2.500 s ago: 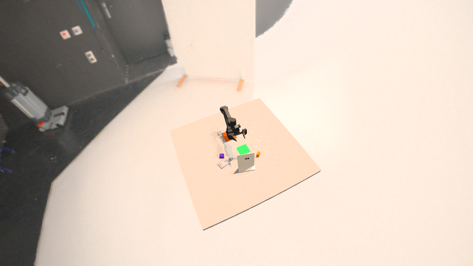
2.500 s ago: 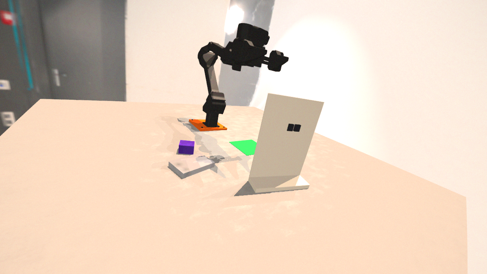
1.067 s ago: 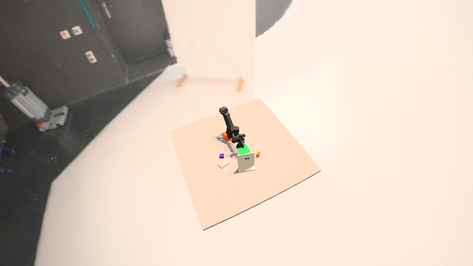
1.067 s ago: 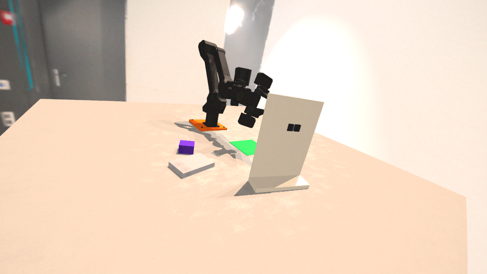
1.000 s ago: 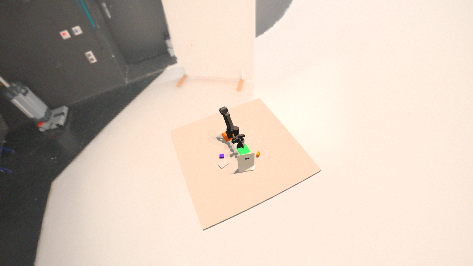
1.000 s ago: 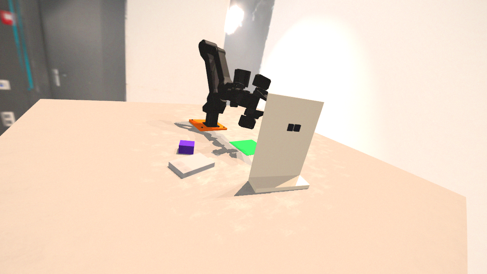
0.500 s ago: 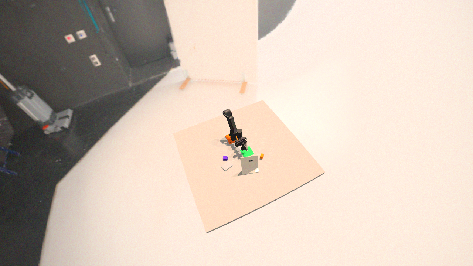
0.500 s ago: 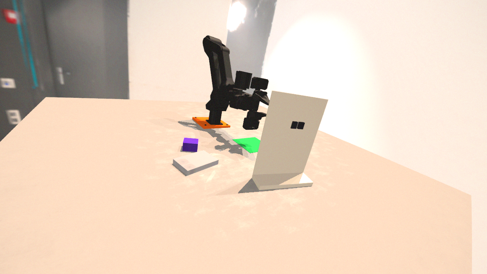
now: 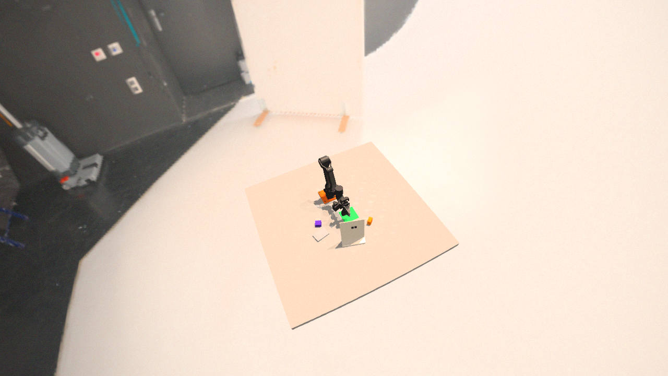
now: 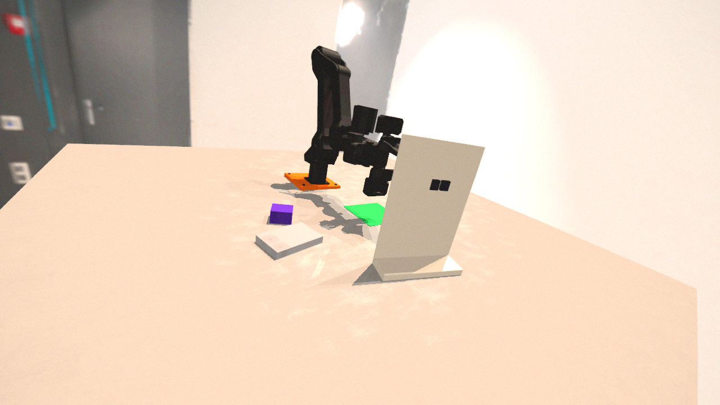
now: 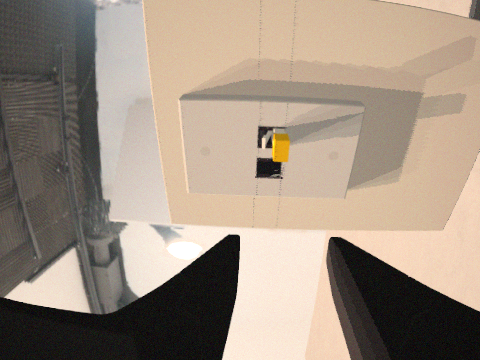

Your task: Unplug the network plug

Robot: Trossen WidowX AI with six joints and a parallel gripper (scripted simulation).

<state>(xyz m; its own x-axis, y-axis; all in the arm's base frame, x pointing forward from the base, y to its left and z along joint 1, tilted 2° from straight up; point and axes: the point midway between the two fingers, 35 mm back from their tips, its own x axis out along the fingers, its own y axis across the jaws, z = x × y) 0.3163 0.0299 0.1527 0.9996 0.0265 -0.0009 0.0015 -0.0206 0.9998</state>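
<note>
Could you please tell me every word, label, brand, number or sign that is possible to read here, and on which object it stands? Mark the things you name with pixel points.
No readable text, number or brand anywhere.
Wall plates (image 9: 98,54) (image 10: 11,122): only coloured marks, too blurred to read.

Your landmark: upright cream panel. Flat green square behind it, black jointed arm beyond; small orange block to panel's right, small purple block to its left.
</note>
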